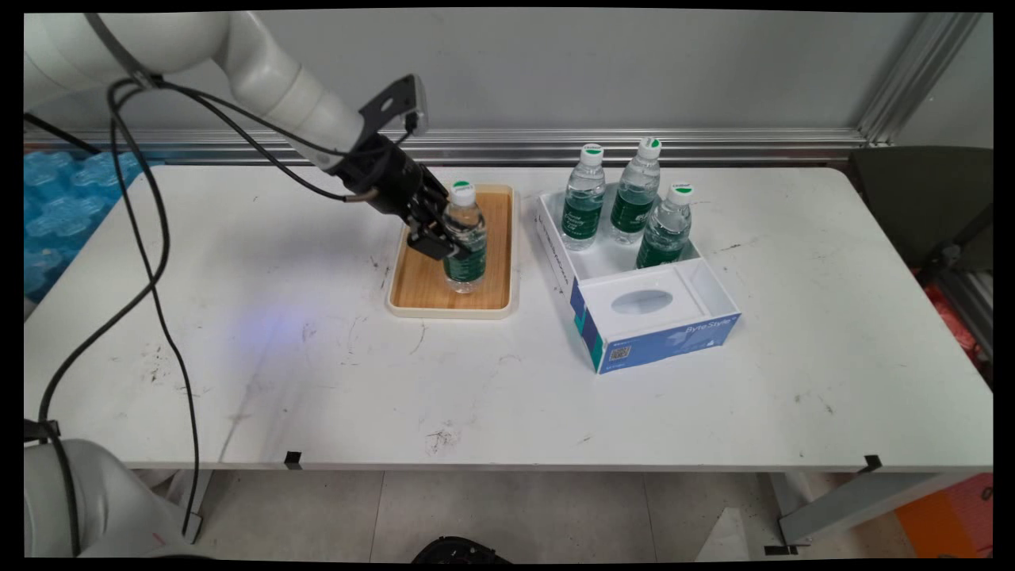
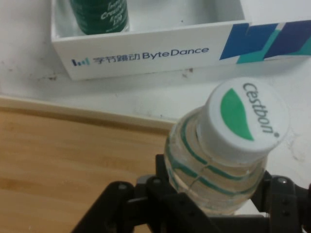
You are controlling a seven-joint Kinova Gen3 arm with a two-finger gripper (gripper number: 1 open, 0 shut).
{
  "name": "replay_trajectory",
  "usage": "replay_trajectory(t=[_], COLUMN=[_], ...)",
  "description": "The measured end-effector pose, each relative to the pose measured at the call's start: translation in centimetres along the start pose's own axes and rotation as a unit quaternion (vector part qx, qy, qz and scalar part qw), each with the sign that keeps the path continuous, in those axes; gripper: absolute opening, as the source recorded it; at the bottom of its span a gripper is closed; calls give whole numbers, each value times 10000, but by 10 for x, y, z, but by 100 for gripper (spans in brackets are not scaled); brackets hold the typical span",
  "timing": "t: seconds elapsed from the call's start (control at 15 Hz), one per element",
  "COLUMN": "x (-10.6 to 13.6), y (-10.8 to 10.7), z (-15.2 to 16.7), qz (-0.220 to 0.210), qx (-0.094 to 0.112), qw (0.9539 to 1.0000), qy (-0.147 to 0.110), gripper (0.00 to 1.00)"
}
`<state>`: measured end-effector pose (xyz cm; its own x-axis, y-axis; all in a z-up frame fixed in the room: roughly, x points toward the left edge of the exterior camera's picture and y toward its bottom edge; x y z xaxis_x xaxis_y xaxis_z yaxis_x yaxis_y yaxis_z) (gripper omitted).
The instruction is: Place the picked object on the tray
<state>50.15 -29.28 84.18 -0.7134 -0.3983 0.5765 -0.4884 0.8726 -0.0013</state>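
Note:
A clear water bottle (image 1: 465,238) with a green label and a white cap stands upright on the wooden tray (image 1: 420,285). My gripper (image 1: 444,235) is shut on its body from the left. In the hand view the same bottle (image 2: 221,160) rises between the black fingers (image 2: 163,182), its white and green cap (image 2: 243,116) close to the camera. The tray's wood (image 2: 63,160) fills the left of that view.
A white and blue box (image 1: 634,277) stands right of the tray, with three more green-label bottles (image 1: 630,206) in its rear compartment. Its lettered side (image 2: 146,53) shows in the hand view. Black cables (image 1: 158,262) hang from the arm at the left.

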Motion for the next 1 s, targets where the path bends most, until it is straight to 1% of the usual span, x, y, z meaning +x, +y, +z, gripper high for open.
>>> replay_trajectory(t=[0.4, 0.73, 0.8, 1.0], x=[-5, -9, -10, -11], y=[-3, -4, -4, -3], z=[22, 32, 33, 33], qz=[58, 106, 117, 149], qx=[-17, -19, -16, -3], qw=[9999, 9998, 9998, 9997], qy=[107, 176, 188, 216], gripper=[0, 0, 100, 100])
